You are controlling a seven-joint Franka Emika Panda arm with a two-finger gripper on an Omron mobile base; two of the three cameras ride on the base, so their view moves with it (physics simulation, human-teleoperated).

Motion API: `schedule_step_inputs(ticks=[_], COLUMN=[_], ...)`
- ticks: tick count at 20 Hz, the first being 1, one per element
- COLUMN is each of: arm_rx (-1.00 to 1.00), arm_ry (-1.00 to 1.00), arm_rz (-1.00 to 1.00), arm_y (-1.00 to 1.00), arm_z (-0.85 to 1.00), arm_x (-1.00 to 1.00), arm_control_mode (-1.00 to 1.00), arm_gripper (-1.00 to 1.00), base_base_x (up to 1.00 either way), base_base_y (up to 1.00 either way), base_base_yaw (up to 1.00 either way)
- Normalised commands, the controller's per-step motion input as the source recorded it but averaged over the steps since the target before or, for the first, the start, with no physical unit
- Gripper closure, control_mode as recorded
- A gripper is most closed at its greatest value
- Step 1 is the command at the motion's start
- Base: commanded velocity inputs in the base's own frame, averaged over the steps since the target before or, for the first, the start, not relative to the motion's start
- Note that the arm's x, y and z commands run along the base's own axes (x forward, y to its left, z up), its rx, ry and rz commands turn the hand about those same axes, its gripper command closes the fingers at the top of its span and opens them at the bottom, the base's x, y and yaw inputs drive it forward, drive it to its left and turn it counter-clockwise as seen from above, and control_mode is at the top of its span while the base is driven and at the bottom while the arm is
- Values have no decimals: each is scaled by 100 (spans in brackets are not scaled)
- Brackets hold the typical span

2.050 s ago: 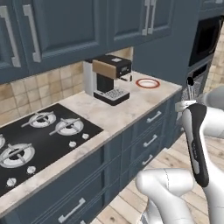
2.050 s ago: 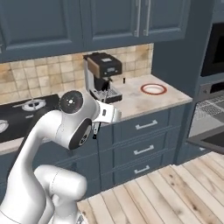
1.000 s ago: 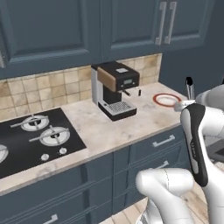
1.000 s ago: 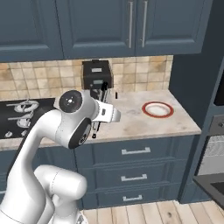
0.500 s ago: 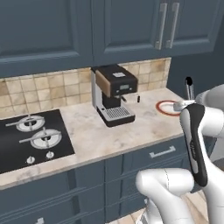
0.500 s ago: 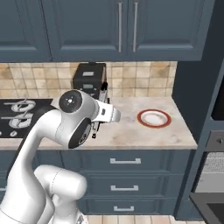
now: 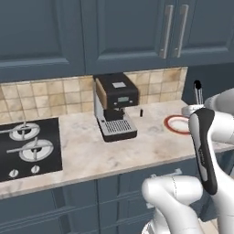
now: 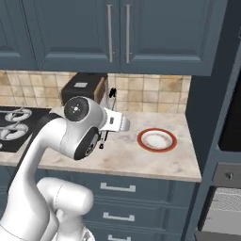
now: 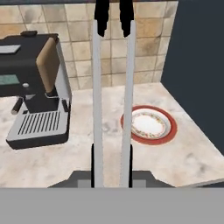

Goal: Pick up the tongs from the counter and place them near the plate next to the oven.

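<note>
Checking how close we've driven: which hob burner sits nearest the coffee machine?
The front right burner, the larger steel ring by the hob's right edge, is nearest the coffee machine; the smaller burner sits behind it.

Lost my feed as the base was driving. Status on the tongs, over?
Tool shut on the tongs, held above the counter. Plate ahead, bare. Coffee machine off to one side, path to the plate open.

Plate (image 7: 177,124) partly behind arm
</note>
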Motion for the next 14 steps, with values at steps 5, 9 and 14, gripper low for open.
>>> schedule_step_inputs(ticks=[5,9,14], arm_rx=[0,0,0], arm_ry=[0,0,0], arm_rz=[0,0,0], arm_y=[0,0,0], arm_z=[0,0,0], arm_x=[0,0,0], arm_control_mode=[100,100,100], arm_gripper=[100,100,100], base_base_x=[57,52,52], base_base_y=[-27,-31,-35], base_base_yaw=[30,29,22])
